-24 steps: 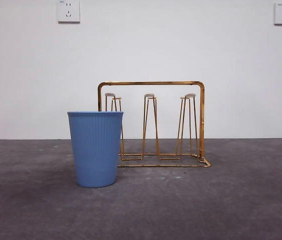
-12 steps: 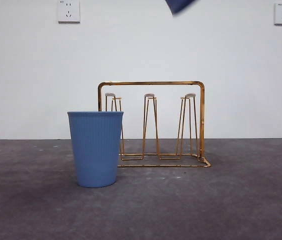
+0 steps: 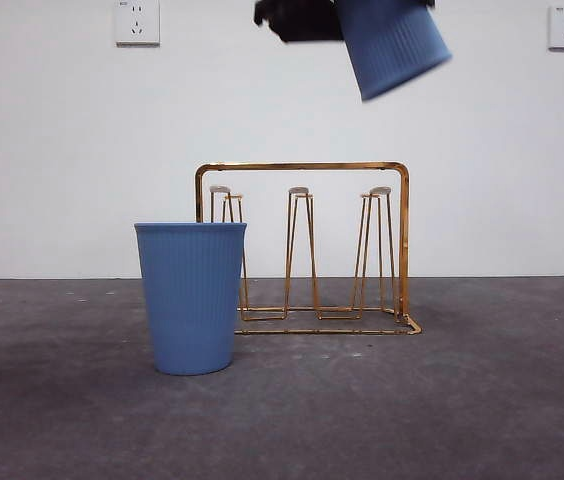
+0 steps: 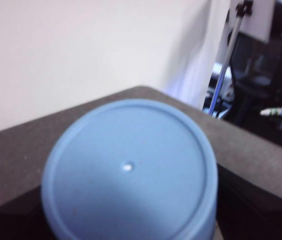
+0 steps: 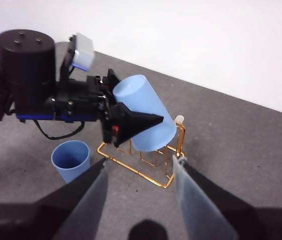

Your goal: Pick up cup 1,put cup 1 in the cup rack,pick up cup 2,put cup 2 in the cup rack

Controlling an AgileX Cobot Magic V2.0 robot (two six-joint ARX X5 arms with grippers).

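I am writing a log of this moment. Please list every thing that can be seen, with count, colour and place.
cup on the table: one, blue, upright, in front of the rack's end in the front view
held cup: one, blue, tilted in the air above the rack
rack: one, gold wire, on the table, its pegs bare
table: one, dark grey
wall sockets: two, white, high on the wall
left gripper: one, black, shut on the held cup
right gripper: one, open, empty, high above the table
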